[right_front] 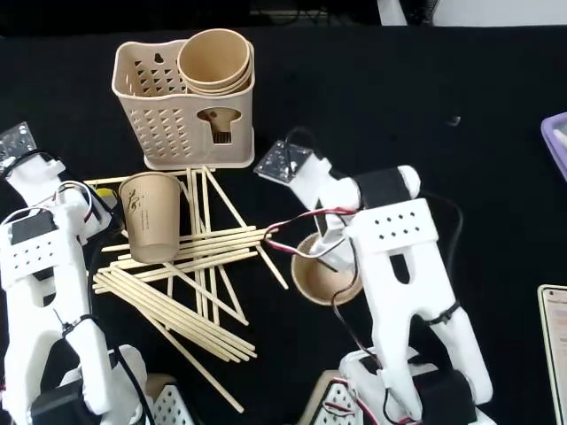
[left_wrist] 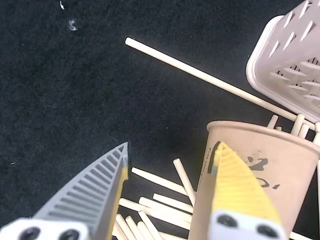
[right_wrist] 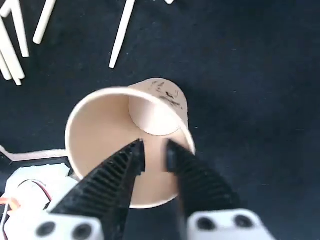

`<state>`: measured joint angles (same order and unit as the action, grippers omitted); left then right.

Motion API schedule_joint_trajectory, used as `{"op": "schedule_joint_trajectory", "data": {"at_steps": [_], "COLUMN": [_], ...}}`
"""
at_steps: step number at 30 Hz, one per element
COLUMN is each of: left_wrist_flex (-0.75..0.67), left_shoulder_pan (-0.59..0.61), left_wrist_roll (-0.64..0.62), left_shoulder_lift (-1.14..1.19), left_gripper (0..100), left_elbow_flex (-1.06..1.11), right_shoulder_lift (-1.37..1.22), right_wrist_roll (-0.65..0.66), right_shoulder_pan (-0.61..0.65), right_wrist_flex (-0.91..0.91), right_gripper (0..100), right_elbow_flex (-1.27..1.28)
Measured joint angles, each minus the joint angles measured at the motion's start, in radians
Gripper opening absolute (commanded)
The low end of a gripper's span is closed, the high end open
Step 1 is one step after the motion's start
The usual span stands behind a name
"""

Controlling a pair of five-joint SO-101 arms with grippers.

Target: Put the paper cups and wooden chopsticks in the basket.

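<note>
Right wrist view: ribbed black pincer (right_wrist: pixel 155 150) over smooth, tapered paper cup (right_wrist: pixel 100 130).

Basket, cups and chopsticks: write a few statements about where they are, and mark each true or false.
1. The basket holds a stack of paper cups. True.
2. All the wooden chopsticks are in the basket. False: they lie scattered on the black table in front of it.
3. The left gripper is open, next to a printed paper cup. True.
4. The other loose cup, at the right gripper, stands in the basket. False: it is outside the basket, well apart from it.
</note>
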<state>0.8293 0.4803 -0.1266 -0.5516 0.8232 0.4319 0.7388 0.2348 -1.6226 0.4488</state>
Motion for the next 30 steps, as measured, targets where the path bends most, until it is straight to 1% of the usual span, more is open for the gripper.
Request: {"op": "schedule_joint_trajectory", "data": {"at_steps": [5, 11, 13, 16, 22, 28, 29, 30], "left_wrist_flex": [0.0, 0.0, 0.0, 0.0, 0.0, 0.0, 0.0, 0.0], "left_shoulder_pan": [0.0, 0.0, 0.0, 0.0, 0.0, 0.0, 0.0, 0.0], "left_wrist_roll": [0.0, 0.0, 0.0, 0.0, 0.0, 0.0, 0.0, 0.0], "left_shoulder_lift": [0.0, 0.0, 0.0, 0.0, 0.0, 0.0, 0.0, 0.0], "left_gripper": [27, 27, 27, 27, 27, 27, 27, 27], "left_elbow_flex": [0.0, 0.0, 0.0, 0.0, 0.0, 0.0, 0.0, 0.0], "right_shoulder_lift": [0.0, 0.037, 0.089, 0.157, 0.192, 0.193, 0.193, 0.193], "right_wrist_roll": [-0.009, -0.014, -0.043, -0.106, -0.132, -0.133, -0.133, -0.133], "right_shoulder_pan": [0.008, 0.008, 0.014, 0.068, 0.272, 0.288, 0.287, 0.279], "right_wrist_flex": [-0.002, -0.091, -0.11, -0.11, -0.091, 0.046, 0.055, 0.06], "right_gripper": [18.8, 18.8, 18.8, 18.8, 18.8, 17.5, 14.1, 8.1], "right_elbow_flex": [0.025, -0.055, -0.091, -0.084, 0.123, 0.296, 0.299, 0.299]}}
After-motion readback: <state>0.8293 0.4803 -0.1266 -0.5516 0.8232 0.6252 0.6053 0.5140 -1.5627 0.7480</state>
